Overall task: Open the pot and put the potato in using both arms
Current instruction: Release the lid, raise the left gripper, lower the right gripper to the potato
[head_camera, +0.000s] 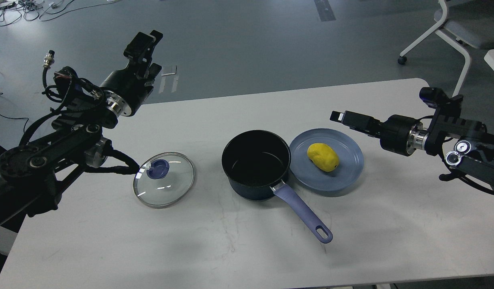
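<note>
The dark navy pot (256, 164) stands open at the table's middle, its black inside empty and its lavender-blue handle (303, 216) pointing toward the front right. Its glass lid (164, 179) lies flat on the table to the pot's left. The yellow potato (323, 157) lies on a flat blue plate (347, 176) just right of the pot. My left gripper (148, 52) is raised above the table's far left edge, empty, with its fingers apart. My right gripper (343, 117) hovers above the plate's far right side, empty; its fingers cannot be told apart.
The white table (239, 257) ends close behind my left gripper. A white chair (452, 28) stands on the grey floor at the back right. Cables lie on the floor at the far left.
</note>
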`<act>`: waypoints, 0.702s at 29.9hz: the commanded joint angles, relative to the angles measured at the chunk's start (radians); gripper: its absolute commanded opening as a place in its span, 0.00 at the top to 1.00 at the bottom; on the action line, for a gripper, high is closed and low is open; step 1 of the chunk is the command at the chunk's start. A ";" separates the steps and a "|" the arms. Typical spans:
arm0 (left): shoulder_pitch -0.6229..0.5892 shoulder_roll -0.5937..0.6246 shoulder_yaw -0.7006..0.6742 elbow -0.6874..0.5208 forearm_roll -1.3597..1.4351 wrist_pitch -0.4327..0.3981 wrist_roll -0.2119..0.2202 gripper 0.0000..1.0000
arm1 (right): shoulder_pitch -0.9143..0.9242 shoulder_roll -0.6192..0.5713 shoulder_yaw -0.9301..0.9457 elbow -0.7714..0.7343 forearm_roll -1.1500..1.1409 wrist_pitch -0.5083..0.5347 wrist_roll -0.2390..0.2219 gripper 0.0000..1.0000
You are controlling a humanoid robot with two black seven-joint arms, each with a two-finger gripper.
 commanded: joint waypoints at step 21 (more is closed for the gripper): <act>0.177 -0.060 -0.232 -0.018 -0.186 -0.052 0.108 0.01 | 0.188 0.196 -0.428 -0.245 -0.220 -0.189 0.077 0.07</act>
